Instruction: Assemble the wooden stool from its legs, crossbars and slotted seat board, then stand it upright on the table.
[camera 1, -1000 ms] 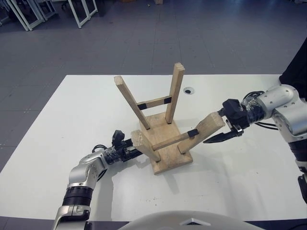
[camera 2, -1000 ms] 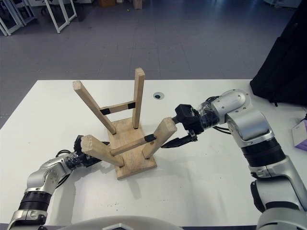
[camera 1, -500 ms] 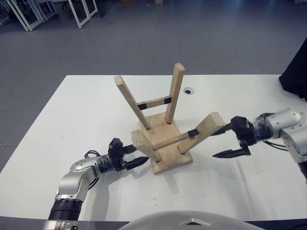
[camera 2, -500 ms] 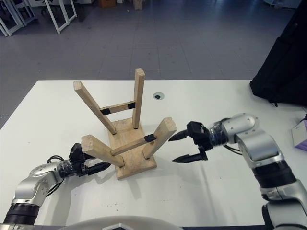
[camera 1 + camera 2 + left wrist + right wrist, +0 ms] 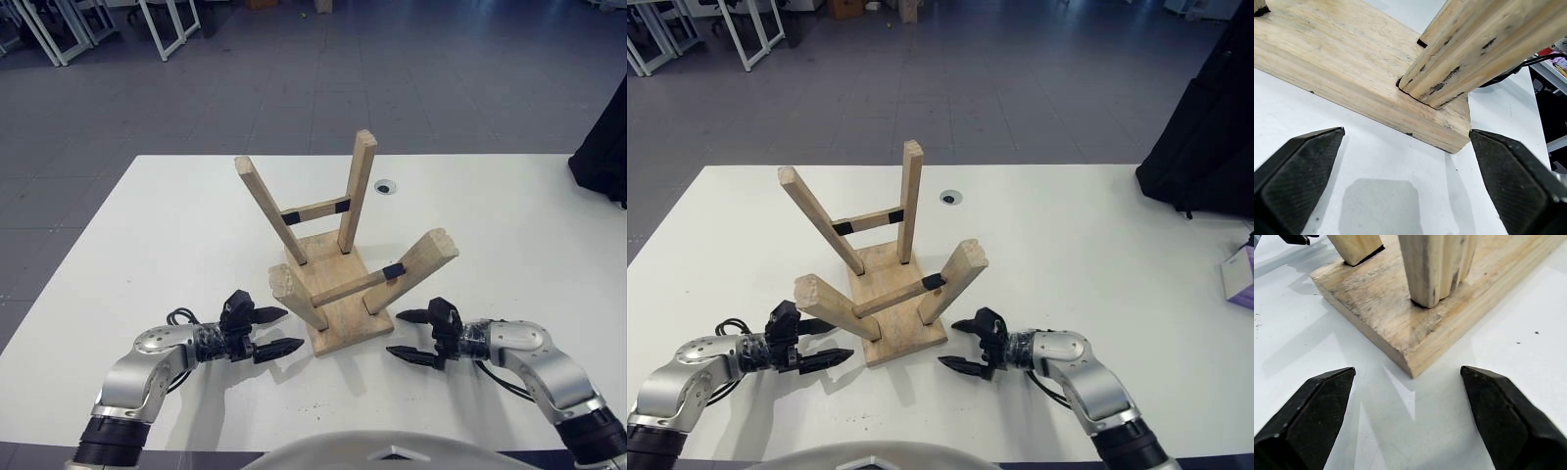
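Resting upside down on the table (image 5: 147,225), the stool (image 5: 328,259) is seen with its seat board (image 5: 343,331) flat and all four legs (image 5: 355,191) raised. The left gripper (image 5: 291,329) and right gripper (image 5: 395,333) are held low beside the board's near corners, both spread open and touching nothing. For the flip, the board's edges should be clamped squarely and turned together, so the slotted legs are not levered loose.

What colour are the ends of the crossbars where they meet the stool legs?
Black; the crossbar ends show best in the left eye view.
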Motion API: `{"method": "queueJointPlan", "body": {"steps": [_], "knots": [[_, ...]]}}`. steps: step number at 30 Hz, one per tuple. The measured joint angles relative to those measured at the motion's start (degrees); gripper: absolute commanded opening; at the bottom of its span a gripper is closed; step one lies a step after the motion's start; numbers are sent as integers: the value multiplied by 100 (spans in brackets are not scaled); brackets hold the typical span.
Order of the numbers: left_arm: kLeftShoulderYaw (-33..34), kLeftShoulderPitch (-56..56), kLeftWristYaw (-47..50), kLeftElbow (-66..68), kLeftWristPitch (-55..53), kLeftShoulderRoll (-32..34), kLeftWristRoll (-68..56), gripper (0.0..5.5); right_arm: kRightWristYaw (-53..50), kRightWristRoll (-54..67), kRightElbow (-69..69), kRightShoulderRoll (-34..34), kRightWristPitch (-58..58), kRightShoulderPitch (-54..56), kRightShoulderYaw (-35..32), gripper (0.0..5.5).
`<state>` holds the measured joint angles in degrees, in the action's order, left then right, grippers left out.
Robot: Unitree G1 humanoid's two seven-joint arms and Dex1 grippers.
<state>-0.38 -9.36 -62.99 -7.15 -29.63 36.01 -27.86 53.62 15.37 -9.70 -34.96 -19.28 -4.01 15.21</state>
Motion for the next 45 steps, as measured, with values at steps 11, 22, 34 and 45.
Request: {"method": "queueJointPlan", "body": {"steps": [11, 22, 34, 45], "knots": [[63, 298, 576, 76, 139, -430, -63, 471, -260, -167, 911, 322, 443, 481, -66, 399], [-48, 356, 612, 77, 240, -523, -76, 471, -417, -239, 1570, 488, 531, 1011, -161, 399], [-95, 385, 733, 128, 264, -530, -51, 471, -66, 214, 745, 370, 282, 491, -505, 399], [-113, 389, 804, 319, 342, -533, 66, 471, -58, 2735, -2488, -68, -640, 1282, -1720, 399]]}}
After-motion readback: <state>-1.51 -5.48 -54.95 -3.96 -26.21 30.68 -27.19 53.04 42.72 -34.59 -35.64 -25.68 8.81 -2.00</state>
